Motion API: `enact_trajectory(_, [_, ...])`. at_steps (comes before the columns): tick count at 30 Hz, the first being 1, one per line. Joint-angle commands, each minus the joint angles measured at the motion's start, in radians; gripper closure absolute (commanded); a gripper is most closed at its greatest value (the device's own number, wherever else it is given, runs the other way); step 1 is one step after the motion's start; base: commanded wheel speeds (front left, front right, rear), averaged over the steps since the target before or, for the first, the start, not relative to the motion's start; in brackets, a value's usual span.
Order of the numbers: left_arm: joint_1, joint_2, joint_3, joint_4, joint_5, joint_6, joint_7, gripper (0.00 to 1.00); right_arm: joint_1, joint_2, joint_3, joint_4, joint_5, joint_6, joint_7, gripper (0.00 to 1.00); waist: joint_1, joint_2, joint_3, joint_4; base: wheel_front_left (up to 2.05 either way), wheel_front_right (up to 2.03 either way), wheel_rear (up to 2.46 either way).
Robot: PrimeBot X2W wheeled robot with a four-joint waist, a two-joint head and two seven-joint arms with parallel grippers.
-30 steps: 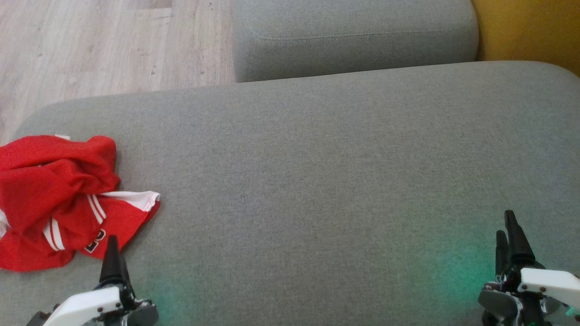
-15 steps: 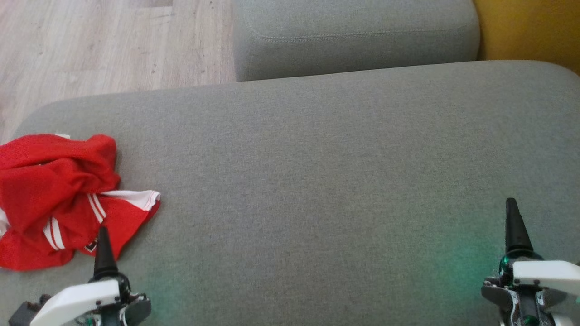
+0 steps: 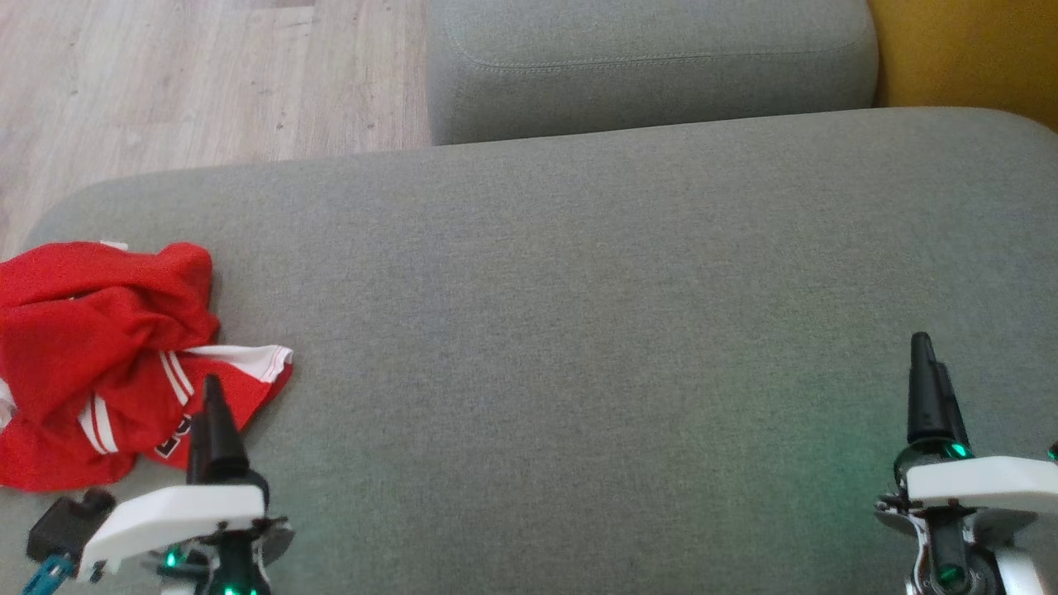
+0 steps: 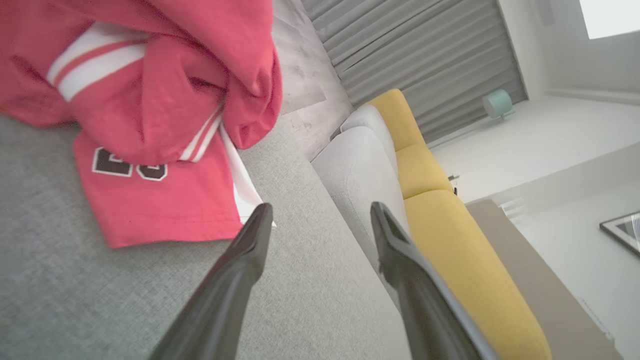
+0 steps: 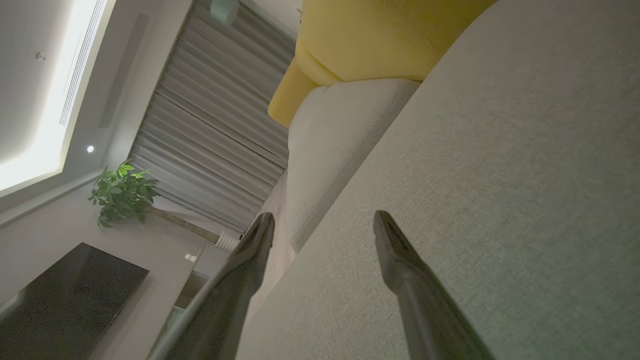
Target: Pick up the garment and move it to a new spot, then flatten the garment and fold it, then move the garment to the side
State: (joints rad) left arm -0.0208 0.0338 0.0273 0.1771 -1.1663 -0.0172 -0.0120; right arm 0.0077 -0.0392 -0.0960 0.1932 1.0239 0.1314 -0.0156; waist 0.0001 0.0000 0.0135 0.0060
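Note:
The garment (image 3: 99, 355) is a red jersey with white stripes and dark numbers, lying crumpled at the left edge of the grey cushion (image 3: 579, 330). My left gripper (image 3: 213, 405) stands open just at its near right corner, fingers pointing up over the hem. In the left wrist view the garment (image 4: 150, 115) lies ahead and to the left of my open left gripper (image 4: 320, 212), one fingertip (image 4: 262, 215) close to the white hem, nothing between the fingers. At the lower right my right gripper (image 3: 926, 364) hovers open over bare cushion, seen also as the right gripper (image 5: 322, 220) in its wrist view.
A second grey cushion (image 3: 645, 74) lies beyond the big one, with a yellow seat (image 3: 967, 58) at the far right. Wooden floor (image 3: 182, 83) shows at the upper left. The wide middle and right of the big cushion are bare fabric.
Both grippers have advanced a little up the head view; the left one has edged toward the garment's near right corner. The garment has not moved.

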Motion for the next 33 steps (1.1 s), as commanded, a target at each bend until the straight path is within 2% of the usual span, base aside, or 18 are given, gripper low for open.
enact_trajectory(1, [-0.054,0.009,-0.005,-0.05,0.053,0.007,-0.014,0.0,-0.047,-0.006,0.014,-0.05,-0.048,0.0,-0.013,0.0,-0.0001,0.0,0.0,0.0,0.0,0.0,0.0])
enact_trajectory(11, [-0.065,0.011,-0.091,-0.071,0.283,0.036,-0.047,0.0,-0.046,-0.006,0.042,-0.091,-0.255,0.0,-0.046,0.0,-0.0001,0.0,0.003,0.004,0.0,0.0,0.0])
enact_trajectory(17, [-0.077,0.032,-0.153,-0.067,0.397,0.055,-0.065,0.0,-0.045,-0.007,0.057,-0.107,-0.36,0.0,-0.063,0.0,-0.0001,0.0,0.004,0.005,0.0,0.0,0.0])
enact_trajectory(24, [-0.095,0.062,-0.223,-0.056,0.493,0.093,-0.083,0.0,-0.045,-0.007,0.072,-0.122,-0.459,0.0,-0.081,0.0,-0.0001,0.0,0.007,0.003,0.0,0.0,0.0])
enact_trajectory(33, [-0.13,0.103,-0.322,-0.032,0.618,0.162,-0.11,0.0,-0.04,-0.008,0.094,-0.133,-0.611,0.0,-0.107,0.0,-0.0001,0.0,0.012,0.008,0.0,0.0,0.0])
